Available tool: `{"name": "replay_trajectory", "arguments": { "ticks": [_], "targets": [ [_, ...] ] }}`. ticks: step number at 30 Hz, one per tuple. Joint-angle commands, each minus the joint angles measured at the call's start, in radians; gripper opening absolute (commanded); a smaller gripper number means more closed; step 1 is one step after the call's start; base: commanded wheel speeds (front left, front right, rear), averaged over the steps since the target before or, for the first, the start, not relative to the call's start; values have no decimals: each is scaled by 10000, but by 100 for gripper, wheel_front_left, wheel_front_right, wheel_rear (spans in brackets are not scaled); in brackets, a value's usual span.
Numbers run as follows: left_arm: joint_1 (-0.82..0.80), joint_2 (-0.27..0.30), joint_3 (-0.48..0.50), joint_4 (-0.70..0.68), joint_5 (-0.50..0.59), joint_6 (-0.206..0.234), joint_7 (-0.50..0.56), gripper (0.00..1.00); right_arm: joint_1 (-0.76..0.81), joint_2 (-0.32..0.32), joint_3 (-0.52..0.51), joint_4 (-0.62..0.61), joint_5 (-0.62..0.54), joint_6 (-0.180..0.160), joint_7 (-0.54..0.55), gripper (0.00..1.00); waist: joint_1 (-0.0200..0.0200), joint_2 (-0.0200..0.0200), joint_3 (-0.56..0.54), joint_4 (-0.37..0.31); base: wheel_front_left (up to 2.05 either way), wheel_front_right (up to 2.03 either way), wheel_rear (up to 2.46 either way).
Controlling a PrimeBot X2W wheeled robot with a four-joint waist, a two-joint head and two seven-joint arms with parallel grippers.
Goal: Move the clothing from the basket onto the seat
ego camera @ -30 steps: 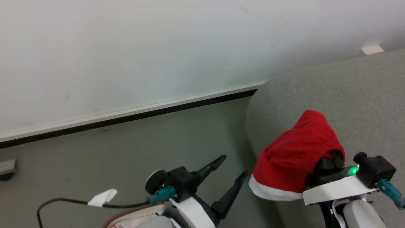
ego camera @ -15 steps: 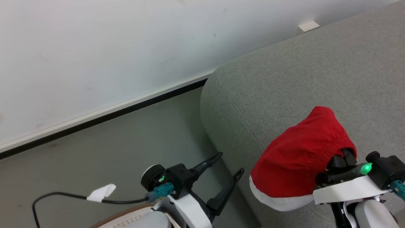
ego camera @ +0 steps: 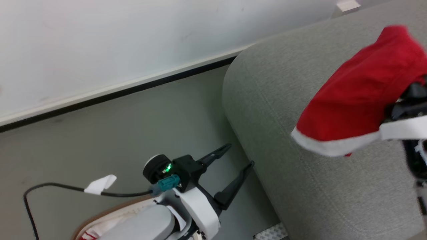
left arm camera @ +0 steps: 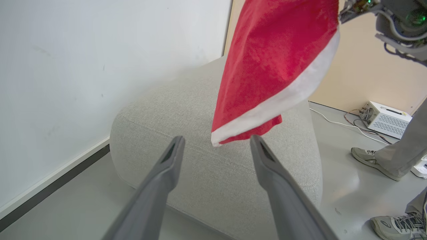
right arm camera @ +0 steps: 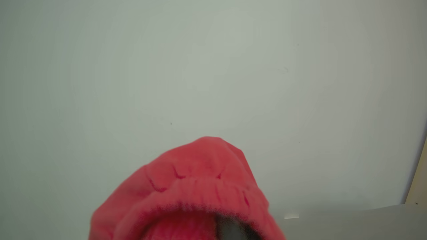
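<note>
At the far left a black cable with a white tag runs to the plug on my left gripper's wrist. Beside it, at the bottom edge of the head view, is the basket, its brown rim partly under my left forearm. Something white with a trace of red shows inside, so I judge there is more to fetch.

My left gripper hangs over the floor between basket and seat, fingers spread wide and empty. I think it is parked there to be out of the other arm's path yet close to the basket for the next pick.

To its right the seat rises, its rounded corner near the wall. Above the seat, not touching it, hangs the clothing: a red piece with a white hem band, draped like a hood over my right gripper, the hem lowest. The fingers are buried in the fabric and pinched tight on a fold, which is why the piece dangles in one bunch and does not slide off. I hold it high so the hem clears the cushion edge.

In the left wrist view, past the seat on the right, a person's shoes stand near a white box.

I judge the task part done: this piece wants lowering onto the seat and letting go
</note>
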Motion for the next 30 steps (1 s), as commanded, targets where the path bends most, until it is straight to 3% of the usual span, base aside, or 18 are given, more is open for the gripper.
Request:
{"name": "replay_trajectory", "arguments": {
  "ticks": [1,11,14,16,18,20,25,29,30],
  "targets": [
    [-161,118,36,-35,51,-22,39,100,-312,-156,-108,-69,50,-21,92,0,-1,-1,551,413,0,0,0],
    [-1043,748,429,-470,278,-79,277,100,-3205,-1860,-2109,662,-250,-21,955,0,-1,-1,3059,1834,0,0,0],
    [-1275,919,591,-568,315,-100,254,100,-3778,-2263,-2612,1314,-436,-21,996,0,-1,-1,3688,2228,0,0,0],
    [-1404,1047,622,-596,361,-145,262,100,-3975,-2445,-2830,1904,-731,-21,1045,11,-1,-1,4007,2438,0,0,0],
    [-1482,1085,606,-621,416,-203,207,100,-4140,-2586,-2998,2551,-941,-21,1024,7,-1,-1,4176,2635,0,0,0],
    [-1494,1132,670,-599,380,-168,142,100,-4201,-2721,-3018,3199,-1238,-21,1040,0,-1,-1,4276,2754,0,0,0],
    [-1375,1194,756,-463,239,-133,-26,100,-4024,-3093,-2642,5008,-1954,-22,1601,0,-1,-1,4240,2888,0,0,0],
    [-1302,1175,821,-408,98,-121,-109,100,-3873,-3180,-2278,6123,-1666,-23,2499,0,-1,-1,4052,2943,0,0,0],
    [-1270,1181,829,-387,80,-131,-127,100,-3840,-3173,-2241,6364,-1597,-23,2727,4,-1,-1,3981,2950,0,0,0]
  ]
}}
